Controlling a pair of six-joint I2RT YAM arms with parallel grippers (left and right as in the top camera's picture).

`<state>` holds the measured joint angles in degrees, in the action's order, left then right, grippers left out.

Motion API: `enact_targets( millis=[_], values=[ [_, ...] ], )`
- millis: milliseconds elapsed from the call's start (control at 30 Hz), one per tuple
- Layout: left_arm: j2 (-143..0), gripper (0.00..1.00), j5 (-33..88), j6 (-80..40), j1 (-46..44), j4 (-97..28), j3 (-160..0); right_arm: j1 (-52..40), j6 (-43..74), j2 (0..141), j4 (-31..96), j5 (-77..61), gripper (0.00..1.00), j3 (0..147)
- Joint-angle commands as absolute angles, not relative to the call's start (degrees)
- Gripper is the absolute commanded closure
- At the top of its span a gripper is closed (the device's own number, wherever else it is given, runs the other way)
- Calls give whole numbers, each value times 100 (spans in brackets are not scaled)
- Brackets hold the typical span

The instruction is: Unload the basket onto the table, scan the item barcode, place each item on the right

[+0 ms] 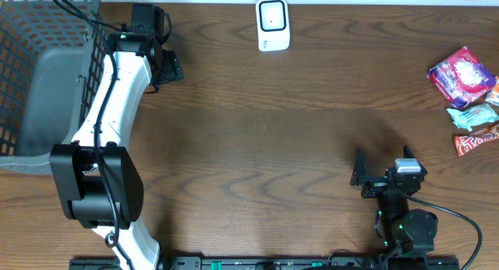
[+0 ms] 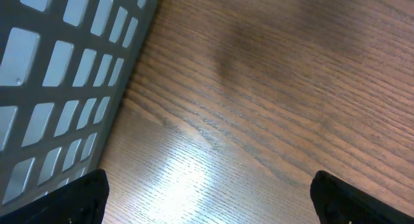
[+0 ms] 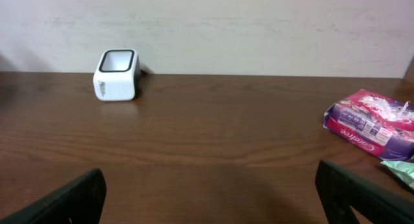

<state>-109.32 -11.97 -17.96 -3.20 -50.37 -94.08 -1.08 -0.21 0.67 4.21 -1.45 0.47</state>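
Observation:
The white barcode scanner (image 1: 273, 24) stands at the far middle of the table, and in the right wrist view the scanner (image 3: 117, 75) is left of centre. A pink and purple packet (image 1: 461, 75) lies at the right edge, with a pale green packet (image 1: 473, 114) and a red-orange bar (image 1: 477, 141) below it. A barcode is visible on the pink and purple packet. My right gripper (image 1: 363, 175) hovers open and empty near the front right, well short of the pink packet (image 3: 372, 123). My left gripper (image 1: 165, 65) is open and empty beside the basket.
A grey mesh basket (image 1: 31, 75) fills the left side, and its wall (image 2: 58, 88) is close to my left fingers. Bare brown wood lies between the open fingers of the left gripper (image 2: 210, 201) and the right gripper (image 3: 213, 198).

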Motion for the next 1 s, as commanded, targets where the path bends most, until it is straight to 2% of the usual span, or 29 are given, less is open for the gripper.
enact_targets(
  millis=[0, 733, 967],
  values=[
    [-10903, 1, -1280, -1756, -316, -5052, -9376, -69, 58, 30, 440, -97, 1, 34],
    [-10851, 1, -1269, -1758, -318, -5426, -9153, -69, 58, 30, 440, -97, 1, 34],
    [-10353, 1, -1269, -1717, -318, -4851, -8337, -69, 58, 30, 440, -97, 1, 34]
  ],
)
